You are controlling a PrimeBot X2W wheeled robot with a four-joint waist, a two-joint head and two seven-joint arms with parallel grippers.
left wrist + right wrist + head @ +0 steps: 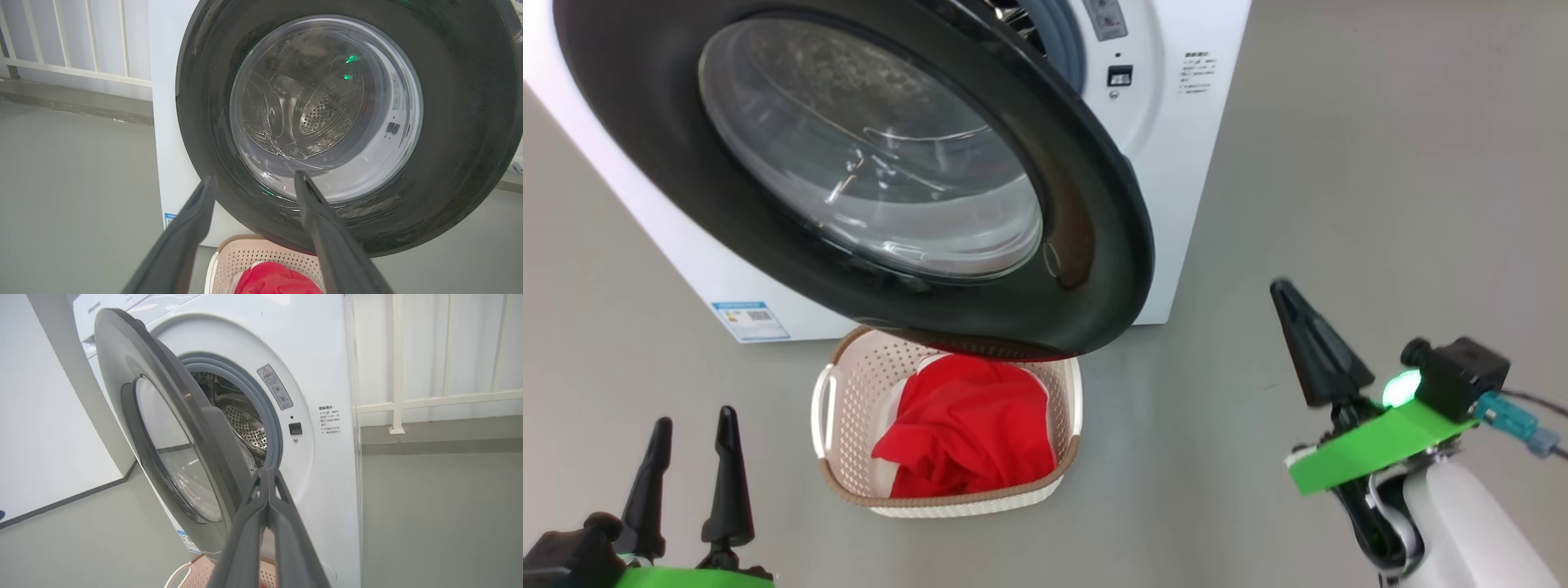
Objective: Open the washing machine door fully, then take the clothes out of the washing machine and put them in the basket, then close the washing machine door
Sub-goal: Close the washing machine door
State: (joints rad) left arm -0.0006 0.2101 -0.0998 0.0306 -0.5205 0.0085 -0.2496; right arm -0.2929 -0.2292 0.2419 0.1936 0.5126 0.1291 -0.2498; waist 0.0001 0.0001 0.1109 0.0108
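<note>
Washing machine (1176, 204): one
Door (1094, 245): one, half open
Basket (849, 384): one, holding one heap of clothes (972, 433)
Left tool (694, 418): apart
Right tool (1286, 294): together, empty

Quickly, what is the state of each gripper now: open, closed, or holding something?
Left gripper: open, holding nothing.
Right gripper: closed, fingers together, holding nothing.

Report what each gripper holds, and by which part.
Nothing is held. The left gripper stands open; the right gripper is shut on nothing. The clothes lie in the basket.
</note>
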